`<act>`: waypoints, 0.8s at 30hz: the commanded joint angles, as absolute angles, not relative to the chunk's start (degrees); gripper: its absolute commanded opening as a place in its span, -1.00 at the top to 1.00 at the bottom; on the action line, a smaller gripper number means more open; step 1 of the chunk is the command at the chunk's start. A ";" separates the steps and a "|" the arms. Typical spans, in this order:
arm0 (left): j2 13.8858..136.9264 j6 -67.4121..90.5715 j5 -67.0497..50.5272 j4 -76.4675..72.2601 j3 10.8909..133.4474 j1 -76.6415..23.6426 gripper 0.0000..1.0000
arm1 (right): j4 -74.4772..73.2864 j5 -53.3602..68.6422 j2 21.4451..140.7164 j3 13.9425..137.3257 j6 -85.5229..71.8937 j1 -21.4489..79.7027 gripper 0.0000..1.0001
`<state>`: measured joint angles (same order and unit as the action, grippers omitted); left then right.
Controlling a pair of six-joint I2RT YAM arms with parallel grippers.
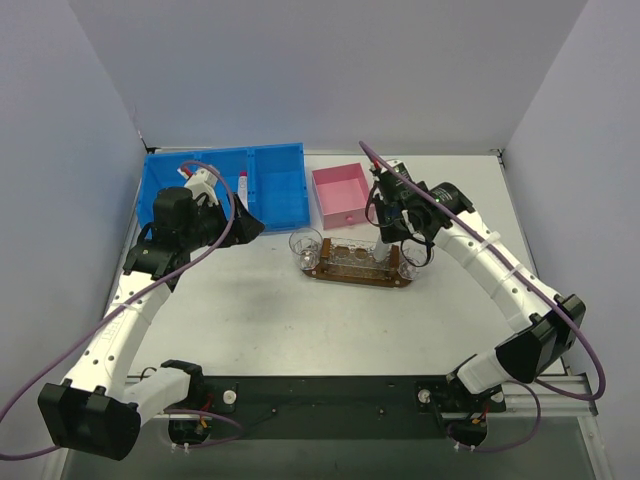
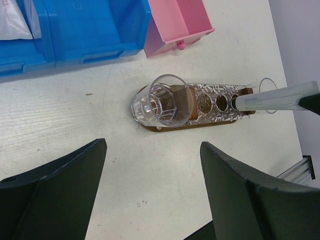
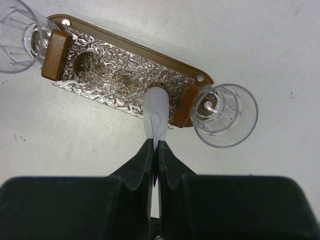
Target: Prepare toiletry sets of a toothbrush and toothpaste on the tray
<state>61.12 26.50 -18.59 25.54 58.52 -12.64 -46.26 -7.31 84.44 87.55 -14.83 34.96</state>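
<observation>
Left arm (image 1: 130, 300): base at 7 o'clock of the top view, wrist at 10 o'clock. Left gripper (image 1: 245, 225): points toward 3 o'clock, fingers spread wide, holding nothing. Right arm (image 1: 500, 270): elbow at 4 o'clock, forearm reaching toward centre. Right gripper (image 3: 155, 150): fingers pinched on the toothpaste (image 3: 156, 112).

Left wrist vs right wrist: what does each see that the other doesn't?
Left wrist only: the blue bin, the pink box, and the left tool, open and empty. Right wrist only: the right tool shut on the toothpaste, close up; left wrist catches just a dark edge of that tool. Both: the tray, its foil strip, the toothpaste tip at a tray hole, a clear cup at each end.
</observation>
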 commanded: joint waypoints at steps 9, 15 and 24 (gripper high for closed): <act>61.44 26.01 -18.28 24.43 58.89 -12.39 -0.72 | -43.95 -8.61 85.43 85.35 -13.89 35.33 1.00; 61.70 25.84 -18.28 24.26 59.06 -12.39 -0.73 | -41.93 -8.70 85.08 82.44 -13.89 35.24 1.00; 61.61 25.66 -18.28 24.52 58.98 -12.30 -0.72 | -39.38 -8.70 84.64 79.54 -13.71 35.33 1.00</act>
<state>61.73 26.41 -18.57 25.54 58.52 -12.64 -40.84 -7.31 85.27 80.42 -14.46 34.98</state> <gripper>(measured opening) 0.862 0.006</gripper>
